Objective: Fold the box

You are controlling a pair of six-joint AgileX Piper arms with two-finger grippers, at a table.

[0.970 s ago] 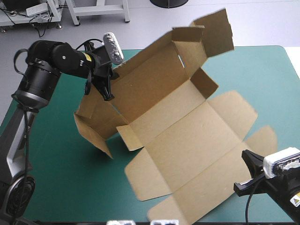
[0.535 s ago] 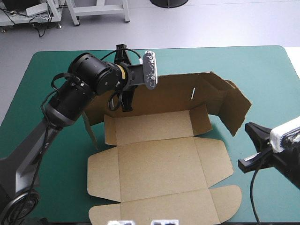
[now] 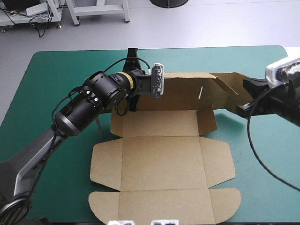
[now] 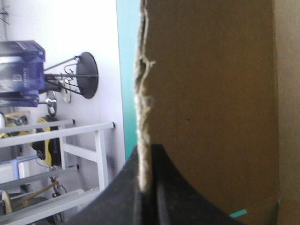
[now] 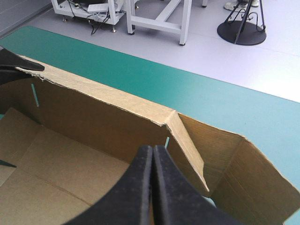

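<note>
**Box open on the bench, far wall pinched by the left claw**

High view: the brown box point(image 3: 161, 154) lies in the middle of the teal-green bench point(image 3: 56, 84). Its base and near flaps lie flat and its long far wall stands upright. The left claw point(image 3: 134, 79) sits at the left end of that wall, with one black finger on each side of the board. The right claw point(image 3: 241, 98) is at the wall's right end, against the angled side flap.

Left wrist view: the left claw point(image 4: 146, 150) is clamped on the box point(image 4: 211, 93). The rough cut edge of the board runs straight up from between its fingers, and a strip of bench point(image 4: 126, 70) shows beside it.

Right wrist view: the right claw point(image 5: 152, 149) has its fingers pressed together in one point, with no board seen between them. It is just in front of the fold where the box point(image 5: 93, 122) turns from wall to side flap. The bench point(image 5: 187, 93) lies beyond.
</note>
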